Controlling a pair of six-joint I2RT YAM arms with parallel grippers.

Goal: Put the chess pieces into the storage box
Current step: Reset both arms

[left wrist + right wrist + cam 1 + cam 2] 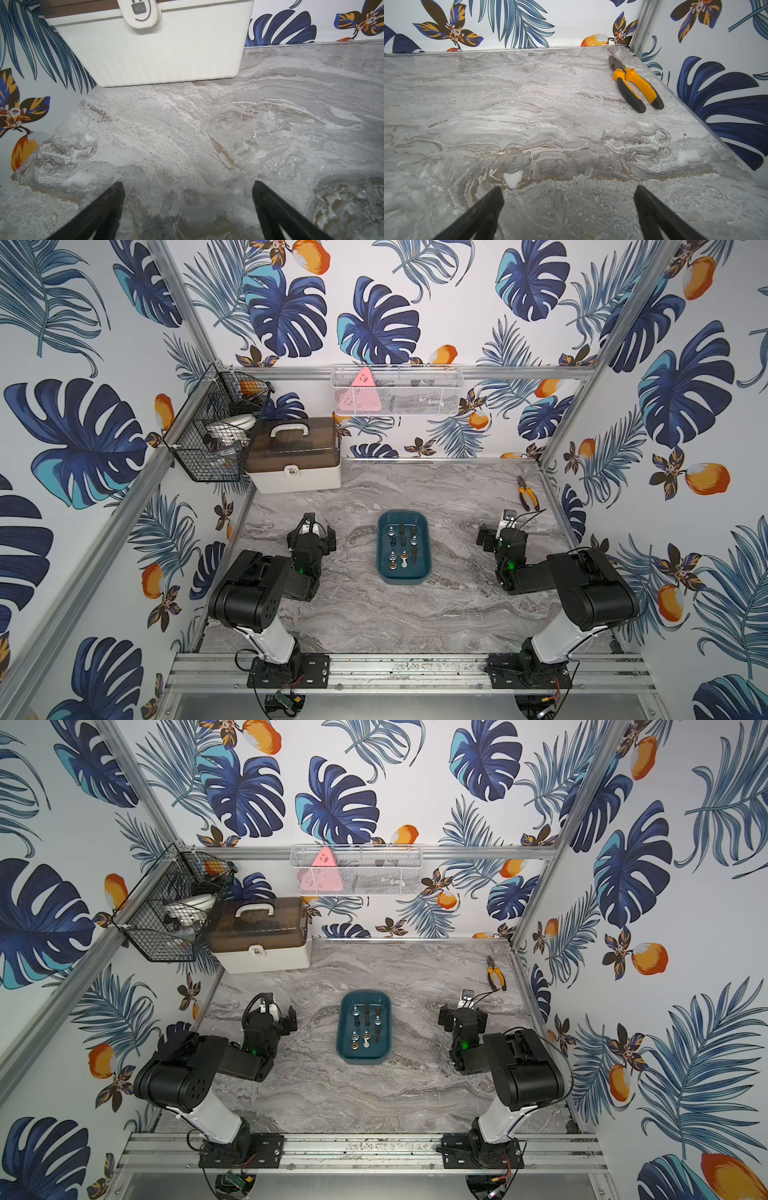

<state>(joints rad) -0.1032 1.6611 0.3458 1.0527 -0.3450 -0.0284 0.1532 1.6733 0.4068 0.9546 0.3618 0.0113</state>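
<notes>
The storage box sits mid-worktop, and the chess pieces stand inside it in loose rows, mostly dark, a few metallic. At the box's 9 o'clock the left hand hovers released and empty over bare marble, pointed toward the white case at 11 o'clock. The right hand, at 3 o'clock, is likewise spread wide and empty. Yellow-handled pliers lie at 2 o'clock.
</notes>
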